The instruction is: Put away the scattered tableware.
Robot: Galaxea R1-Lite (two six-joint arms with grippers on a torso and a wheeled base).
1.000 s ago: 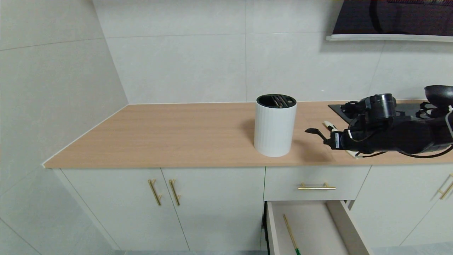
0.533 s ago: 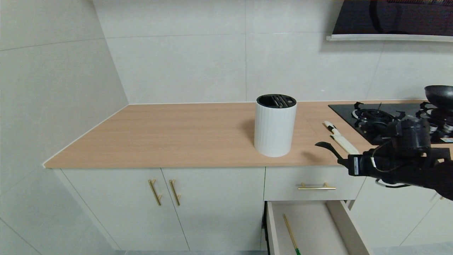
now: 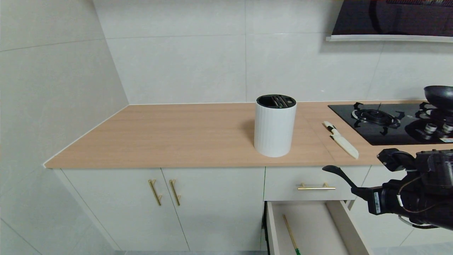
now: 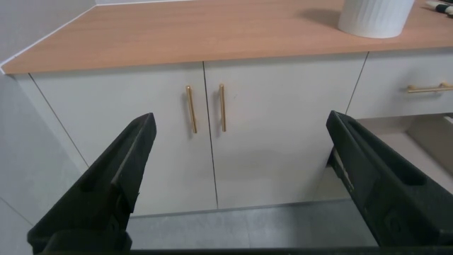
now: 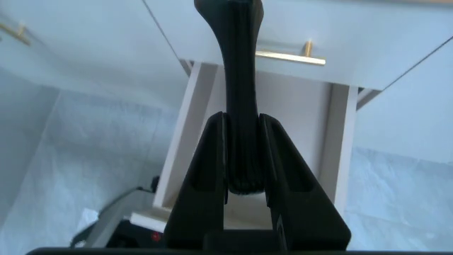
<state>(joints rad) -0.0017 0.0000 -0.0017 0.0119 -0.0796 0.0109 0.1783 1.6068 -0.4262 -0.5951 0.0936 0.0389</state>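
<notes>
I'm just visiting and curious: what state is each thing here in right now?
Lower drawer, open, chopsticks inside.
Upper drawer, shut.
Cupboard doors, shut.
Knife, lying flat on the counter.
White holder, upright.
Right gripper, shut on a black utensil.
Left gripper, open.

A home kitchen: tiled walls, a wooden countertop, a gas hob far right under a hood, a knife, brass-handled cabinets.

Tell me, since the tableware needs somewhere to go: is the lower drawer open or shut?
Open. The lower drawer is pulled out beneath the countertop, its floor exposed with a chopstick lying inside.
</notes>
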